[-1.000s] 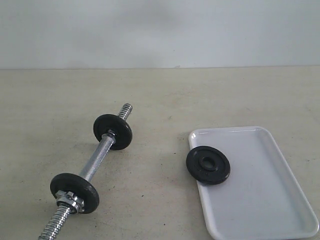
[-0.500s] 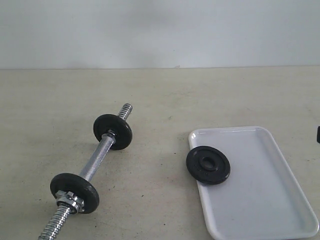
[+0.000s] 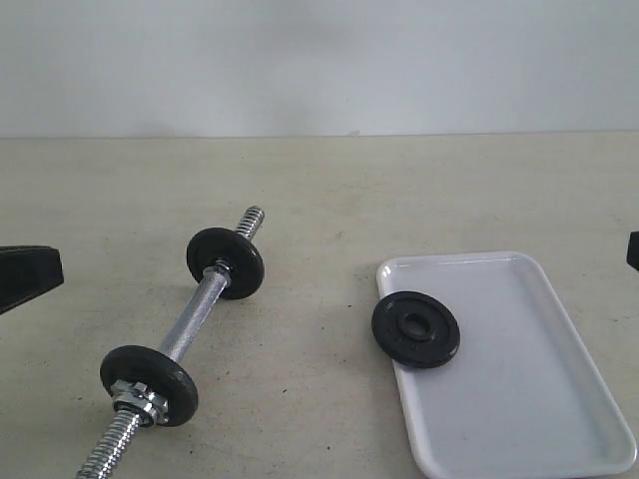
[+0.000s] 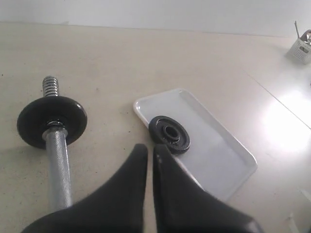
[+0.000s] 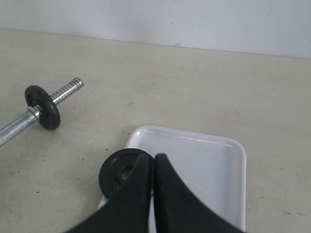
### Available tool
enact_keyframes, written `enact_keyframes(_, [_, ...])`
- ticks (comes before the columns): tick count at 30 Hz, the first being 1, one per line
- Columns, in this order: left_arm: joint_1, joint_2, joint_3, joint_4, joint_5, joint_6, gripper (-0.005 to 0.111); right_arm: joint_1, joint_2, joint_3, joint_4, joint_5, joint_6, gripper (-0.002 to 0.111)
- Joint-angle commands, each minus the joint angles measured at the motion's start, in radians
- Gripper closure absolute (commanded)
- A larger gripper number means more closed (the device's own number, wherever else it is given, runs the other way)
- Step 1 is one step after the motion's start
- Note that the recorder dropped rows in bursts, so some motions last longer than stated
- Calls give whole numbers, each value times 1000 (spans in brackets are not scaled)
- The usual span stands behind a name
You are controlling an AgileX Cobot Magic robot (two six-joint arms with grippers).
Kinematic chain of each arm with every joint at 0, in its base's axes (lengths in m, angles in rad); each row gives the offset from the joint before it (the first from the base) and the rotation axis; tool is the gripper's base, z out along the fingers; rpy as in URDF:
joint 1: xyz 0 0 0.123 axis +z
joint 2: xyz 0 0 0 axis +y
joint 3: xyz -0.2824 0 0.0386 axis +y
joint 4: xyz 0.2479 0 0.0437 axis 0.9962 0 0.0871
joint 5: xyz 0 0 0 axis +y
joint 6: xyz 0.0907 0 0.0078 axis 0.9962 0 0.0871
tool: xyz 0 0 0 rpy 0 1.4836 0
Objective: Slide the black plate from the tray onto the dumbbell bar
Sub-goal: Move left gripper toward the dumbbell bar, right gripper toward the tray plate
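The black plate [image 3: 415, 329] lies flat on the left rim of the white tray [image 3: 519, 389], partly overhanging the table. The dumbbell bar [image 3: 195, 319] lies diagonally at the left, carrying two black discs with silver nuts. My left gripper [image 3: 40, 274] pokes in at the left edge, shut and empty, away from the bar. My right gripper [image 3: 634, 249] barely shows at the right edge. In the left wrist view the shut left gripper [image 4: 149, 149] hovers short of the plate [image 4: 169, 134] and tray [image 4: 218, 155]. In the right wrist view the shut right gripper [image 5: 154, 158] hangs above the plate [image 5: 114, 175] and tray [image 5: 204, 165].
A pale wall closes off the back of the beige table. A small white basket [image 4: 301, 46] stands far off on a neighbouring surface. One bar disc [image 4: 52, 120] and a threaded end [image 5: 68, 90] show in the wrist views.
My left gripper has come into the exterior view at the left edge. The right gripper's tip has appeared at the right edge. Plate, tray and bar have not moved.
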Motion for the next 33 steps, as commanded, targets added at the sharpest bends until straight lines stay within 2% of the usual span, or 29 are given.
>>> enact_keyframes(1, [-5, 4, -8, -62, 3, 39, 102, 3, 5, -7, 7, -17, -3, 109])
enact_keyframes(9, [-5, 4, -8, -66, -29, 39, 102, 3, 5, -7, 7, 22, -32, 109])
enact_keyframes(12, [-5, 8, -8, -19, -49, 50, 102, 3, 15, -7, 7, 41, -64, 109])
enact_keyframes(16, [-5, 50, -8, 68, -61, 31, 102, 3, 74, -27, 7, 99, -88, 109])
enact_keyframes(21, [-5, 120, -8, 68, -61, 30, 102, 3, 172, -85, 7, 185, -117, 109])
enact_keyframes(26, [-5, 181, -13, 68, -61, 30, 102, 3, 250, -127, 7, 196, -135, 109])
enact_keyframes(33, [-5, 263, -88, 70, -64, 3, 102, 3, 316, -133, 7, 205, -183, 109])
